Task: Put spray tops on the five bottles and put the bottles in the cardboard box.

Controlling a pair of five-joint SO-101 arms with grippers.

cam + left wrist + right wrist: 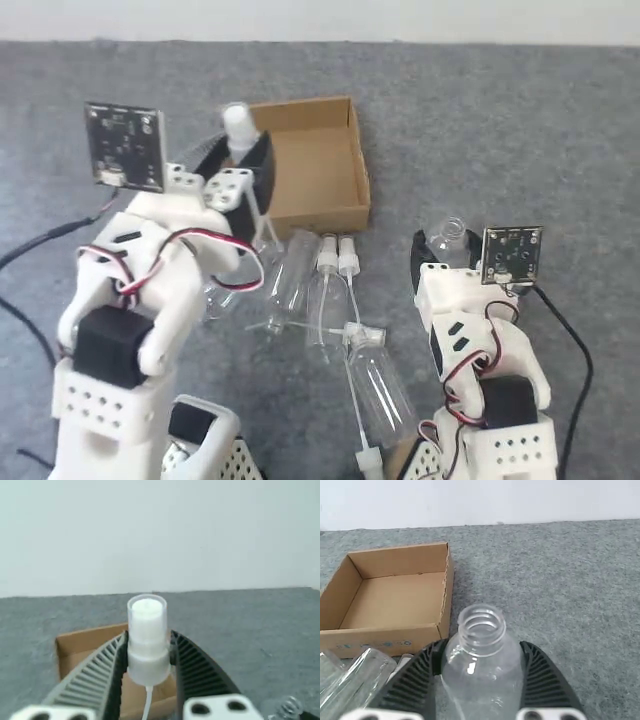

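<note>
My left gripper (148, 652) is shut on a white spray top (147, 637) with its thin tube hanging down; in the high view the spray top (238, 128) is held up beside the cardboard box (345, 205). My right gripper (480, 667) is shut on a clear uncapped bottle (480, 672), held upright with its threaded neck open. In the high view that bottle (452, 236) sits at the right gripper (440, 250), right of the box. Clear bottles (290, 270) and loose spray tops (337, 260) lie on the grey mat between the arms. The box (395, 592) is empty.
Another clear bottle (380, 385) with a spray top lies near the front between the two arm bases. Grey mat (520, 130) stretches open to the right of the box. Black cables (30, 250) trail off at the left and right edges.
</note>
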